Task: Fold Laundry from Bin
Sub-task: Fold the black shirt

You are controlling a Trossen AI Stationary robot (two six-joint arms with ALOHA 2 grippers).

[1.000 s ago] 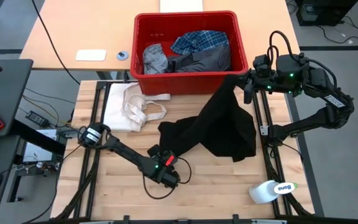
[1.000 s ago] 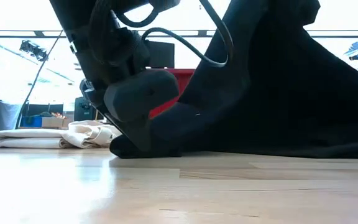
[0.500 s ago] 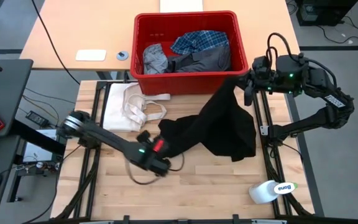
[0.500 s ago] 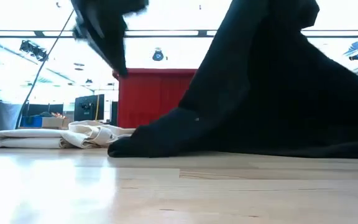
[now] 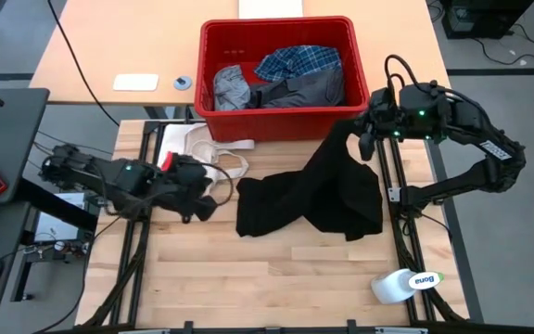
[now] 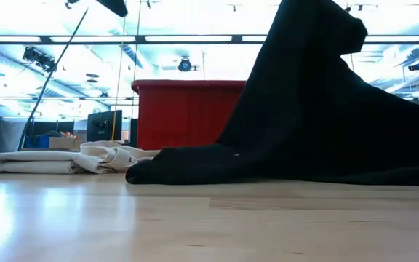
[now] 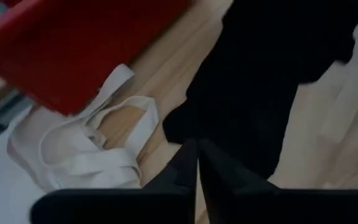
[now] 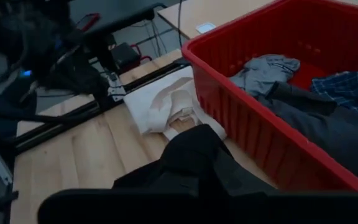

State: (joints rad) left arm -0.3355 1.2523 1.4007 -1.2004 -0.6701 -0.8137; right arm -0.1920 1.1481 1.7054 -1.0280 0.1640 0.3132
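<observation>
A large black garment (image 5: 327, 190) hangs from my right gripper (image 5: 363, 130), which is shut on it above the table's far right, beside the red bin (image 5: 276, 127). In the bin lie a plaid shirt (image 5: 299, 63), a light grey piece (image 5: 232, 88) and a dark grey piece (image 5: 309, 91). The garment's lower part spreads over the table (image 6: 195, 171). My left gripper (image 7: 197, 167) is raised over the table's left side (image 5: 207, 204), left of the black garment's edge. Its fingers are shut with nothing between them. My right gripper holds a bunched upper part of the black garment (image 5: 347, 137). It comes at it from the table's right side, slanting down. The gripper and the cloth hide the pinch, so the number of layers cannot be told. The cloth drapes down from the hold, and its lower spread (image 5: 281, 209) lies on the table.
A cream-white cloth with strap loops (image 5: 193, 158) lies at the table's far left, under my left gripper's side. A white roll (image 5: 404, 284) lies at the near right corner. Bare wood (image 5: 276, 278) runs along the near edge.
My left gripper has risen from the black garment's near-left edge. It has swung toward the table's left and far side, taking no cloth with it. The garment's edge stays on the table. My right gripper keeps its hold.
</observation>
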